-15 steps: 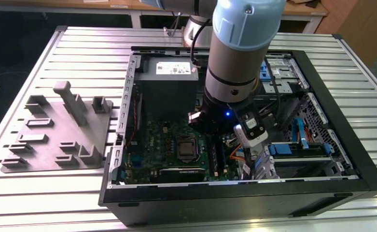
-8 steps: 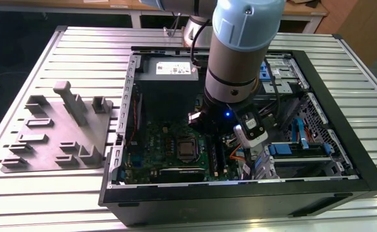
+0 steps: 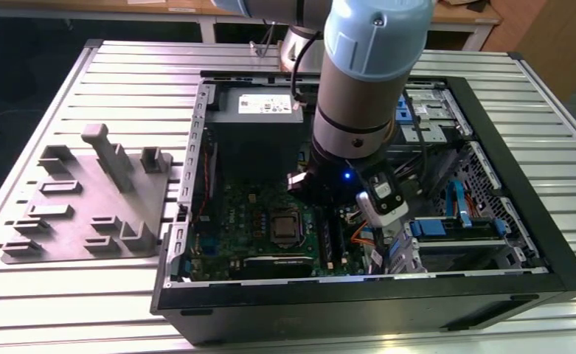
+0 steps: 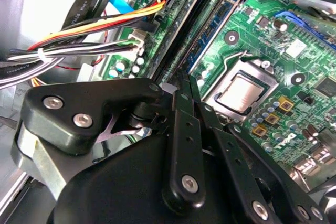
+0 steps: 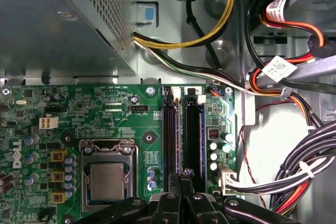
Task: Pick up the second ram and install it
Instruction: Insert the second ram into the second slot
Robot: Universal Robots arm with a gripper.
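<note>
The gripper (image 5: 181,176) is poised over the black slots (image 5: 171,129) beside the processor (image 5: 106,180), fingers (image 4: 181,124) pressed nearly together. Whether the second ram is pinched there cannot be told. White labels (image 5: 279,68) are seen on cables.

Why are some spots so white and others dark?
In the first wrist view, glare whitens one edge of the grey metal box; in the second wrist view, the pale case wall is blown out, the black hand dim; the exterior view's black computer case is shadowed inside.
</note>
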